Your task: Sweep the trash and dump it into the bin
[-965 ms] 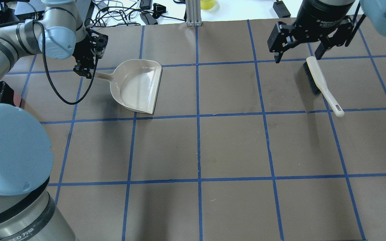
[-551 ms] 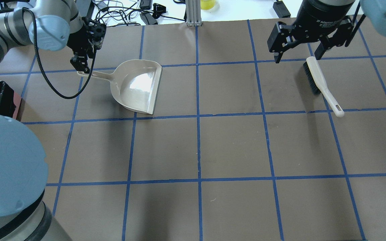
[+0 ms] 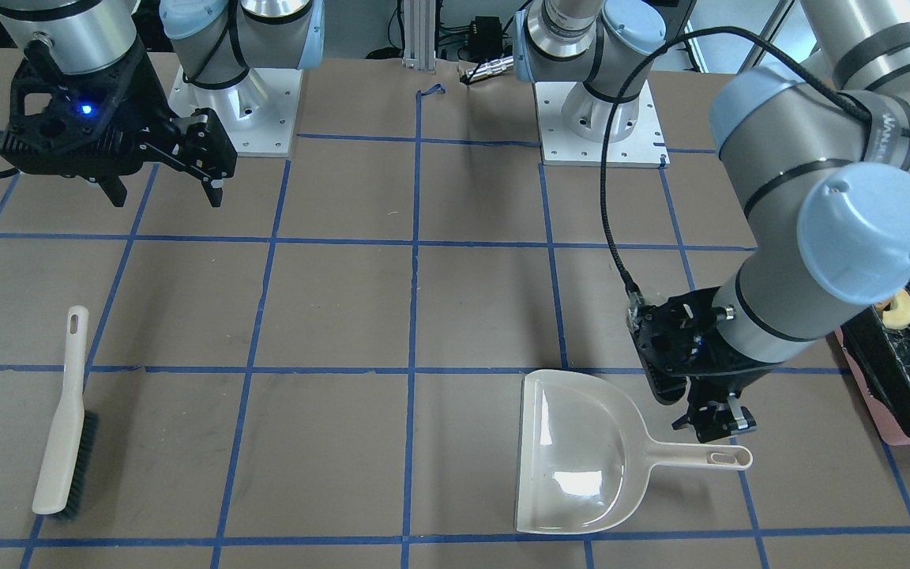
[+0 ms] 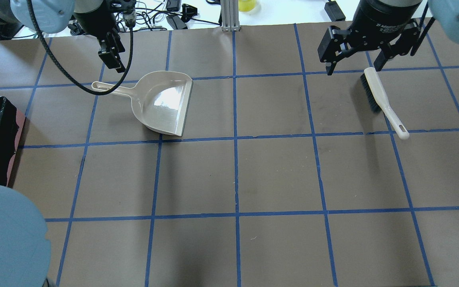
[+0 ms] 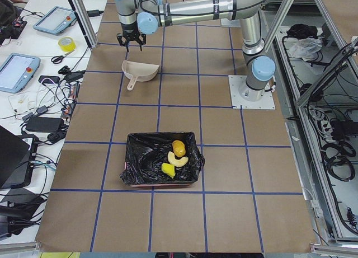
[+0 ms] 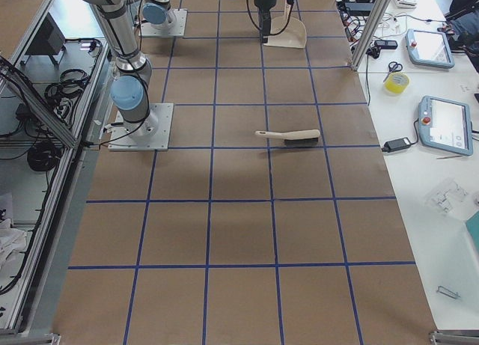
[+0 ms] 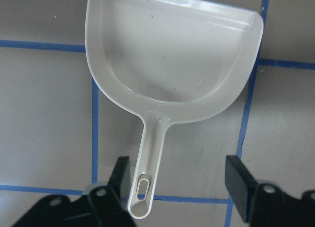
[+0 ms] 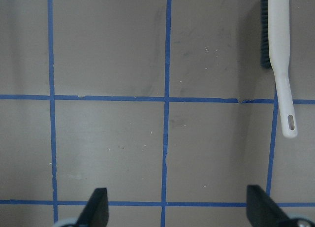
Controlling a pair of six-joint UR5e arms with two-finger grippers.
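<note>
Trash is all in the bin (image 5: 159, 135): lump (image 5: 178, 147), crescent (image 5: 178, 160) and sponge (image 5: 167, 169) lie on the black liner. None shows on the table (image 4: 277, 175). I judge sweep and dump done, tools set down.

My left pincer (image 7: 178, 174) is spread wide and holds nothing. It hangs over the handle (image 7: 147, 158) of the empty dustpan (image 4: 161, 101), handle end far below either finger, apparently clear of it.

My right pincer (image 8: 178, 201) is also wide open and empty, above bare table. The brush (image 4: 377, 93) lies flat off to one side, untouched.

Next move, if any: lift both arms straight up and clear, without nudging either tool.
</note>
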